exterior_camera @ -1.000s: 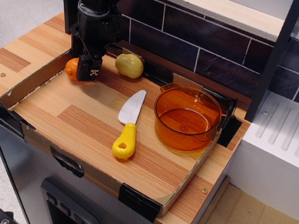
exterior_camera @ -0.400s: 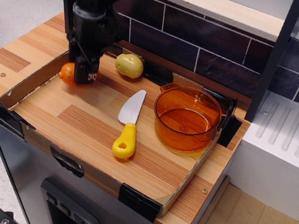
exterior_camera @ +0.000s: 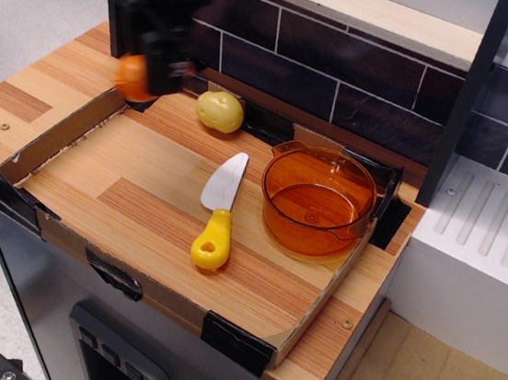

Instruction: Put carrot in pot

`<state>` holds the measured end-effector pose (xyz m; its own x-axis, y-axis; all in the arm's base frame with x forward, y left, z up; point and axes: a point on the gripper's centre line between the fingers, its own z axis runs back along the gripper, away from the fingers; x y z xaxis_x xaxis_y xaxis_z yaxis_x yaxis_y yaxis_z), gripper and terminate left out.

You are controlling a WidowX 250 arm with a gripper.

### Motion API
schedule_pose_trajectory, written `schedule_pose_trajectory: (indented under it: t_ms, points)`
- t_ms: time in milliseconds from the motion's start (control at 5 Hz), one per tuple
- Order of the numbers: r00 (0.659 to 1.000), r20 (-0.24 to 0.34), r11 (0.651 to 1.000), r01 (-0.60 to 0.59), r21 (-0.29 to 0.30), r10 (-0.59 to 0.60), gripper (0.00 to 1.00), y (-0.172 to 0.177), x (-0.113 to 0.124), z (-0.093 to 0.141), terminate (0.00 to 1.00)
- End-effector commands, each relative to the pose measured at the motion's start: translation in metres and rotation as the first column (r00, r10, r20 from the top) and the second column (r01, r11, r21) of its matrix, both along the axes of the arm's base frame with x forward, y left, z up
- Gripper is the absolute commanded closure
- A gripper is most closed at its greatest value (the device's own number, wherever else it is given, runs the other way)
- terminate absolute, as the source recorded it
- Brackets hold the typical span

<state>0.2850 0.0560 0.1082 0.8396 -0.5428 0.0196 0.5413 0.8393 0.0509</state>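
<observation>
My gripper (exterior_camera: 151, 80) is shut on the small orange carrot (exterior_camera: 131, 77) and holds it in the air above the tray's far left corner. The carrot sticks out to the left of the black fingers. Both are blurred by motion. The amber translucent pot (exterior_camera: 317, 202) stands upright and empty at the right side of the tray, well to the right of the gripper.
A pale yellow potato toy (exterior_camera: 219, 111) lies near the tray's back edge, just right of the gripper. A white knife with a yellow handle (exterior_camera: 218, 212) lies mid-tray. The cardboard-rimmed wooden tray (exterior_camera: 57, 133) has a dark tiled wall behind it.
The gripper has lifted the carrot off the tray floor, moving up and slightly back.
</observation>
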Motion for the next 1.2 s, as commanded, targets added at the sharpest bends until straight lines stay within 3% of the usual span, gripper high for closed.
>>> schedule_pose_trajectory:
  t_ms: [0, 400, 800, 1000]
  points:
    - [1.000, 0.021, 0.999, -0.022, -0.028, 0.023, 1.00, -0.063, 0.031, 0.020, 0.00]
    - [0.999, 0.005, 0.999, -0.042, -0.005, 0.042, 1.00, -0.082, 0.046, -0.014, 0.00]
    - [0.998, 0.037, 0.999, -0.045, 0.000, 0.045, 1.00, -0.090, 0.049, -0.041, 0.00]
    - [0.997, 0.053, 0.999, -0.048, -0.003, 0.049, 0.00, -0.091, 0.047, -0.043, 0.00]
